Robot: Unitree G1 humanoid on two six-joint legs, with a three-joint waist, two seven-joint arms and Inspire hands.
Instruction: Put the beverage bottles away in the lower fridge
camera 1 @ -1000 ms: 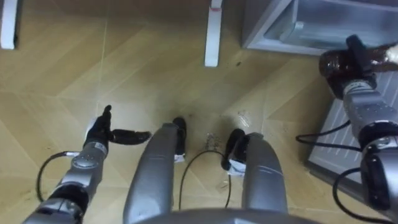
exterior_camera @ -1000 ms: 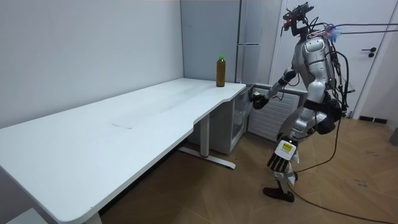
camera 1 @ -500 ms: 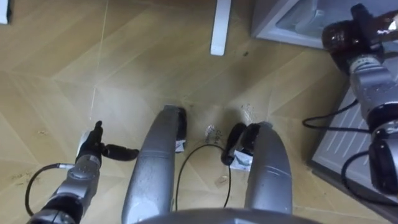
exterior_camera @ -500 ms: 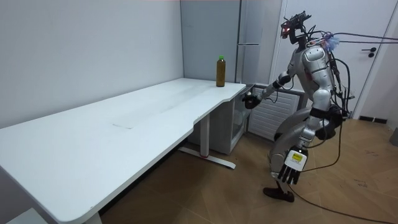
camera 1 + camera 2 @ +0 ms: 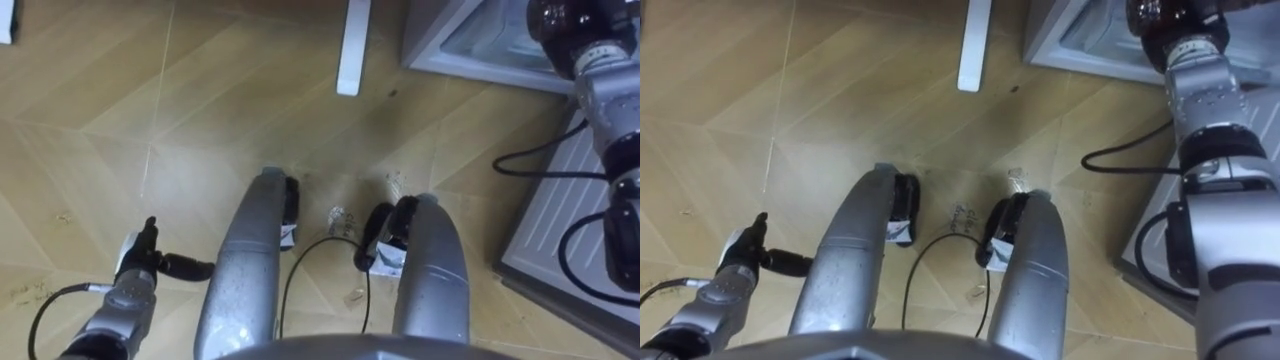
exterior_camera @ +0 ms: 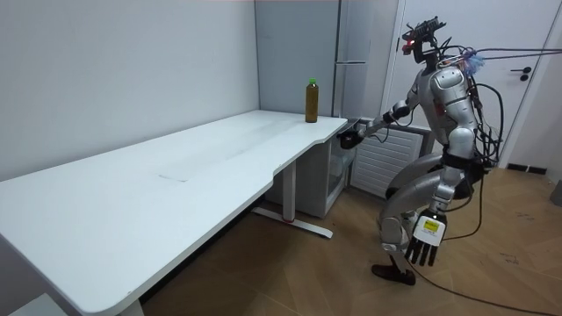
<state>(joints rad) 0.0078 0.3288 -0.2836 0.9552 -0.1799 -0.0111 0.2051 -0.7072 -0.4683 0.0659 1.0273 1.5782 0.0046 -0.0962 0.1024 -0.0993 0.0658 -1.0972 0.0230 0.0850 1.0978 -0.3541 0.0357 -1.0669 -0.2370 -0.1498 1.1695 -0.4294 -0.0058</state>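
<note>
The dark bottle (image 5: pixel 1148 20) is in the right hand (image 6: pixel 351 138), whose fingers are curled around it. The hand holds it in the air just in front of the open lower fridge compartment (image 5: pixel 470 45), beside the corner of the white desk (image 6: pixel 176 175). A second bottle with a green cap (image 6: pixel 311 100) stands upright on the far end of the desk. The left hand (image 6: pixel 424 244) hangs low beside the robot's leg over the wooden floor (image 5: pixel 200 100), its fingers relaxed and holding nothing.
</note>
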